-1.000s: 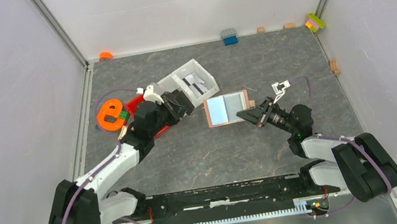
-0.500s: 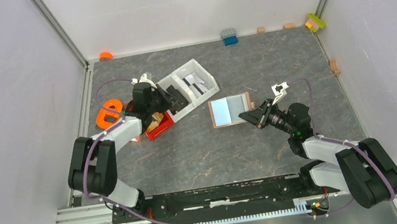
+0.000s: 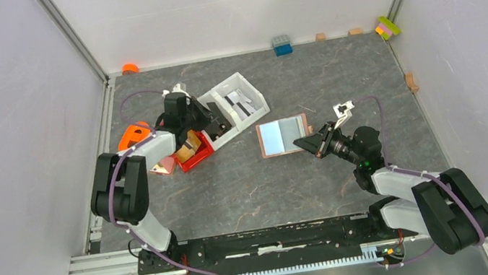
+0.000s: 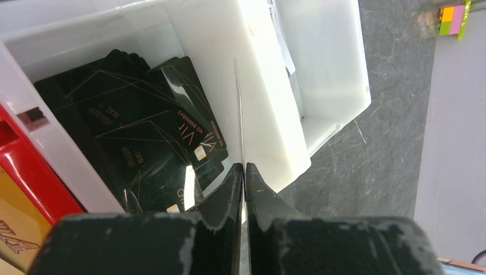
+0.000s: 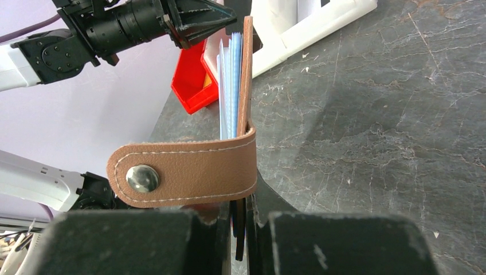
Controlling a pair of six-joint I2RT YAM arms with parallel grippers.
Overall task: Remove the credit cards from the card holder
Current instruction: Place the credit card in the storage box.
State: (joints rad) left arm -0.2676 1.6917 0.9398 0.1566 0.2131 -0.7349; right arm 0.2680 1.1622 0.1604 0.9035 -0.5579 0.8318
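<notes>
Left claw (image 4: 245,172) pinches a thin black card (image 4: 239,103) above the white plastic bin (image 4: 269,114)'s wall; dropped, it may topple out. Right claw (image 5: 240,226) clamps the tan leather wallet (image 5: 195,169).

The left arm (image 3: 121,189) is bent sharply at the elbow, with its forearm extended away from the bases on the far-left side. The left gripper (image 4: 245,167) is pinched to a hairline gap on a thin card (image 4: 239,109) (seen edge-on from the wrist). The right arm (image 3: 408,182) is held low and stretched leftward toward the middle. The right gripper (image 3: 306,144) is clamped on the card holder (image 5: 189,171), with its fingers (image 5: 143,240) drawn close together.
</notes>
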